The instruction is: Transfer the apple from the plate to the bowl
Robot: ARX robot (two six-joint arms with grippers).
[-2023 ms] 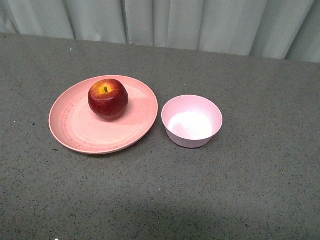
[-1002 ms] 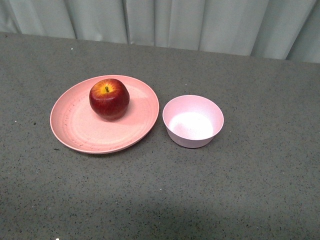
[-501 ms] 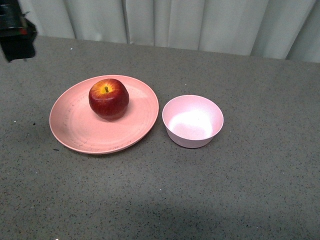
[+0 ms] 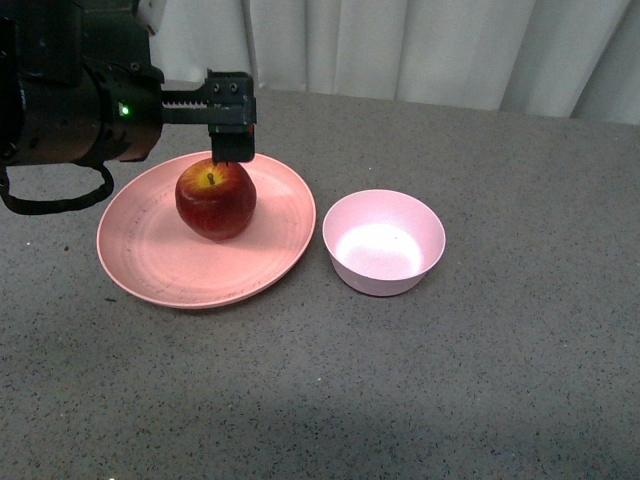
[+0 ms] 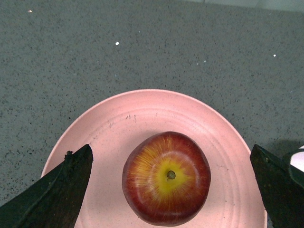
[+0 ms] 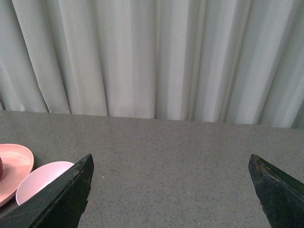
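Left claw [image 5: 171, 159]: hanging over the plate, jaws spread wide and gripping nothing; the front view is showing one black finger [image 4: 232, 145], the left wrist view both
Wide salmon-pink round plate [image 4: 150, 250]: lying on the speckled grey tabletop [image 4: 450, 380], its rim near the bowl but apart
Glossy dark-red apple [image 4: 215, 200]: sitting stem-up on the plate's far half, plate showing all round it
Small pale pink bowl [image 4: 384, 280]: standing upright right of the plate
Right claw [image 6: 170, 161]: appearing only in its own view, jaws wide, holding nothing, tabletop stretching ahead to a pale pleated curtain [image 6: 142, 57]
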